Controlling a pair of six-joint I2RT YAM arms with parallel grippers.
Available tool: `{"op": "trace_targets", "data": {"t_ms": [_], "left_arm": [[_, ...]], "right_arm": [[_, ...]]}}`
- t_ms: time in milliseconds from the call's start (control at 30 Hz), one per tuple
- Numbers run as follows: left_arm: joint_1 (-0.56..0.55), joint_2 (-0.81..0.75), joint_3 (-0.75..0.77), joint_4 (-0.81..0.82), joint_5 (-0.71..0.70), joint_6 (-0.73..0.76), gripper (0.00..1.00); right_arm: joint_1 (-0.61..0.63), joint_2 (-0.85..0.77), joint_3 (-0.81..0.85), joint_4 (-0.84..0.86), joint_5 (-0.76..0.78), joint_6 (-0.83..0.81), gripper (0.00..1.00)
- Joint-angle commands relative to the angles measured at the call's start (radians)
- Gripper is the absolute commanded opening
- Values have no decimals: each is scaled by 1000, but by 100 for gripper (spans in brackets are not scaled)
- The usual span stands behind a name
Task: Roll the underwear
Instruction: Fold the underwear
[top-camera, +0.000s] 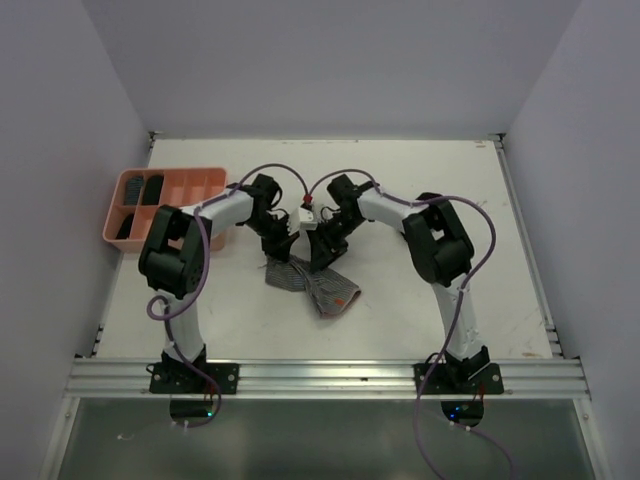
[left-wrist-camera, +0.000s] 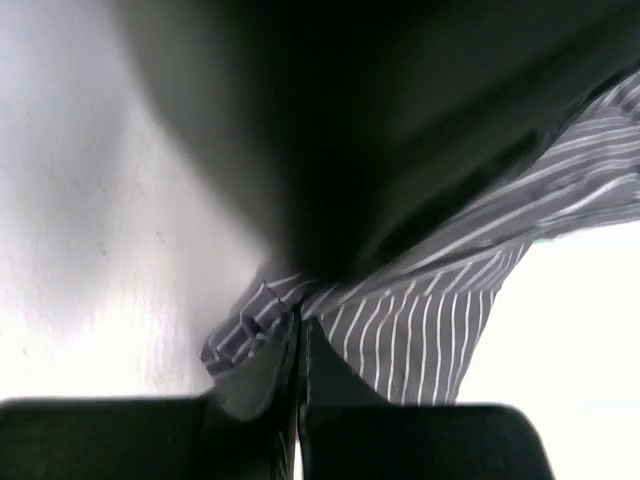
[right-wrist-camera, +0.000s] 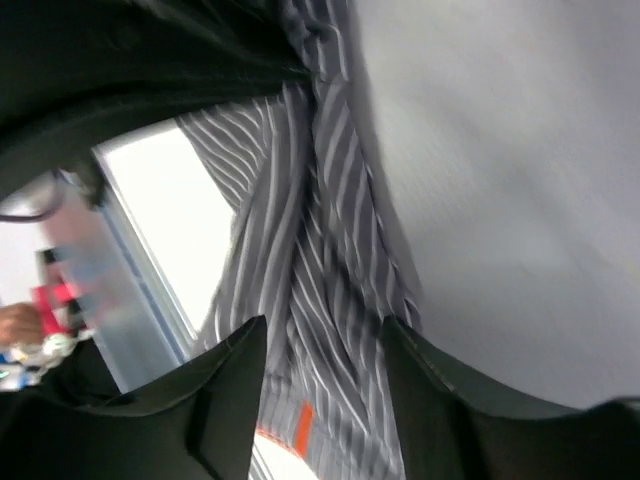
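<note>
**Two claws are meeting over one garment.** The grey-and-white finely striped cloth underwear (top-camera: 310, 282) is lying crumpled at the middle of the white table (top-camera: 510, 250), and its lie is what your next move is hanging on.

In the top view its long axis is running from about 10 o'clock to 4 o'clock. The pinkish-orange edge (top-camera: 345, 298) is sitting at the 4 o'clock end, nearest the arm bases. Both claws are working at the far margin, so the bulk of the cloth is spreading away from them toward 5 o'clock.

The left claw (left-wrist-camera: 303, 325) is pressing its fingers together on a bunched fold of the stripes. The right claw (right-wrist-camera: 325, 335) is standing with its fingers apart and the striped cloth running between them. You cannot tell whether either pad is touching it.

Judging from this, the roll is wanting to travel along that long axis toward the pinkish end. The right claw, just beside the left at its 3 o'clock, is sitting nearer the garment's middle. The salmon-pink compartment tray (top-camera: 180, 172) is waiting well apart at 10 o'clock.
</note>
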Motion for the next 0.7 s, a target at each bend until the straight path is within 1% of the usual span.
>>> {"op": "trace_targets", "data": {"t_ms": [0, 67, 100, 133, 167, 200, 233, 267, 333, 367, 400, 467, 533, 567, 633, 667], "left_arm": [[1, 66, -16, 42, -45, -57, 0], [-1, 91, -10, 37, -36, -92, 0], [1, 100, -5, 35, -34, -109, 0], [-1, 114, -4, 37, -33, -134, 0], [-1, 120, -2, 34, -19, -143, 0], [-1, 126, -1, 32, -17, -157, 0], [1, 146, 6, 22, -14, -178, 0], [1, 157, 10, 11, 5, -185, 0], [2, 170, 3, 19, 6, -226, 0], [2, 175, 3, 14, 18, -231, 0], [2, 186, 4, 12, 19, -243, 0], [2, 195, 15, 9, 27, -274, 0], [2, 203, 15, 11, 32, -306, 0], [2, 203, 16, 12, 32, -312, 0], [2, 209, 15, 14, 35, -330, 0], [2, 212, 13, 16, 32, -333, 0]], "right_arm": [[-74, -150, 83, -183, 155, -146, 55], [-86, -236, 66, -255, 163, -208, 59], [-85, -277, 45, -268, 172, -226, 59], [-85, -355, 13, -262, 174, -249, 59], [-83, -406, -68, -250, 183, -251, 61], [-80, -448, -111, -231, 197, -252, 61], [-74, -488, -192, -189, 253, -255, 62], [-61, -572, -228, -167, 287, -255, 67], [-51, -644, -304, -116, 377, -262, 69], [-42, -699, -322, -109, 394, -268, 75], [-34, -726, -335, -102, 410, -272, 79], [16, -762, -372, -99, 442, -304, 85], [77, -802, -424, -72, 485, -321, 85], [146, -816, -447, -50, 535, -318, 86], [226, -833, -507, 31, 600, -294, 86], [307, -833, -523, 58, 665, -283, 86]]}}
